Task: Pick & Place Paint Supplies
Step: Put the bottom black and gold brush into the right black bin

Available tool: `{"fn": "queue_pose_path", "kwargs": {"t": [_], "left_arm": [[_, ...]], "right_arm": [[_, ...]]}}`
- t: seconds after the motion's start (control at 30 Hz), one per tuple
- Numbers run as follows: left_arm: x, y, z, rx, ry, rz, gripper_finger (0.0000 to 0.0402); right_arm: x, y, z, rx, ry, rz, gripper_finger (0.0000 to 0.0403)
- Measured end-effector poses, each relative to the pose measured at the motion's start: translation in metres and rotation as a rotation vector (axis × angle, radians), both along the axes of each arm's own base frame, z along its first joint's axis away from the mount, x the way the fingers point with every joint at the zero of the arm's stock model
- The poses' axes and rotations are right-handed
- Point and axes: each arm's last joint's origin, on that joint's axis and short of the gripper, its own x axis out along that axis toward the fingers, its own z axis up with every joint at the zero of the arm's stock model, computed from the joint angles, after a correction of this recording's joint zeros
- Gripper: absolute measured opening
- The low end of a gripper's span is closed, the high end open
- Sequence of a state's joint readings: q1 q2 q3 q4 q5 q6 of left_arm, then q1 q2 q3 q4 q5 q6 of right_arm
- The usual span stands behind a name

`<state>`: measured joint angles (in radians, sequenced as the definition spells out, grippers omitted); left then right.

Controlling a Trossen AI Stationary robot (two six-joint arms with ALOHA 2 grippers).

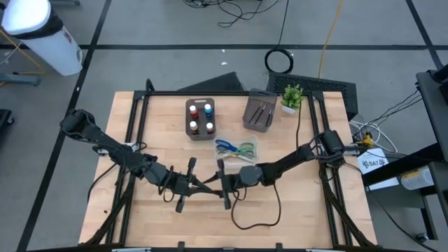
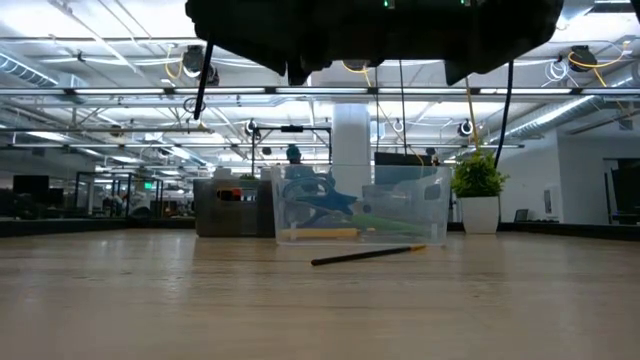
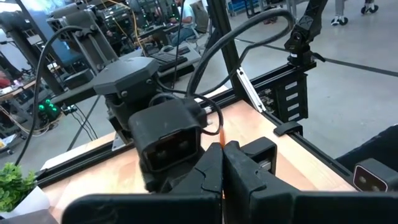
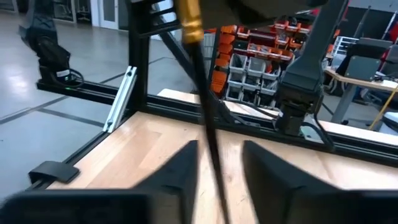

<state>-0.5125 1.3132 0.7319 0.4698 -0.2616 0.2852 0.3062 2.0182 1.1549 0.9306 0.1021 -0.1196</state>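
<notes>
Brush (image 4: 205, 118) handle between right gripper (image 4: 217, 168) fingers

A light wooden table top (image 1: 294, 210) with a black metal frame rail (image 1: 210, 93) stands on a grey concrete floor (image 1: 175, 28) crossed by dark lines. Black cables (image 1: 238, 14) and a yellow cable (image 1: 329, 35) trail over the floor behind the table, near a white cylindrical bin (image 1: 49, 38). The level view shows a large open hall with rows of bright ceiling strip lights (image 2: 90, 60), a white square column (image 2: 352, 140) and silver overhead pipes (image 2: 100, 95)
</notes>
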Motion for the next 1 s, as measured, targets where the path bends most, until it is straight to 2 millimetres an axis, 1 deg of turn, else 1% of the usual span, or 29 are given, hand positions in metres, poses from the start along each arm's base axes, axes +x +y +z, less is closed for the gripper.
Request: {"fn": "queue_pose_path", "kwargs": {"t": [0.1, 0.13, 0.17, 0.27, 0.37, 0.5, 0.6, 0.7, 0.8, 0.93, 1.0], "left_arm": [[0.000, 0.000, 0.001, -0.004, -0.004, 0.002, 0.0001], [0.000, 0.000, 0.001, -0.004, -0.004, 0.002, 0.0002], [0.000, 0.000, 0.001, -0.003, -0.004, 0.010, 0.0006], [0.000, 0.000, 0.001, -0.001, -0.006, 0.015, 0.0022], [-0.002, 0.000, 0.006, -0.015, -0.045, 0.085, 0.0043], [-0.016, 0.001, 0.022, -0.032, -0.097, 0.189, 0.0067], [-0.020, 0.002, 0.023, -0.015, -0.070, 0.214, 0.0076], [-0.025, 0.004, 0.025, -0.020, -0.063, 0.214, 0.0076], [-0.024, 0.004, 0.022, -0.017, -0.035, 0.215, 0.0076], [-0.021, 0.006, 0.017, -0.009, -0.007, 0.229, 0.0076], [-0.017, 0.008, 0.011, 0.014, 0.024, 0.242, 0.0076]], "right_arm": [[-0.001, 0.004, -0.001, -0.009, 0.003, 0.012, 0.0041], [-0.001, 0.004, -0.001, -0.024, 0.003, 0.014, 0.0022], [-0.002, 0.005, -0.001, -0.045, 0.006, 0.017, 0.0012], [-0.005, 0.006, 0.003, -0.058, 0.056, -0.006, 0.0010], [-0.012, 0.003, 0.018, -0.047, 0.123, -0.022, 0.0005], [-0.025, -0.003, 0.037, -0.069, 0.220, -0.129, 0.0005], [-0.039, -0.010, 0.050, -0.081, 0.265, -0.218, 0.0004], [-0.057, -0.024, 0.054, -0.052, 0.286, -0.300, 0.0004], [-0.075, -0.045, 0.056, -0.005, 0.284, -0.387, 0.0003], [-0.102, -0.083, 0.062, 0.083, 0.254, -0.521, 0.0003], [-0.115, -0.103, 0.061, 0.120, 0.253, -0.587, 0.0003]]}}
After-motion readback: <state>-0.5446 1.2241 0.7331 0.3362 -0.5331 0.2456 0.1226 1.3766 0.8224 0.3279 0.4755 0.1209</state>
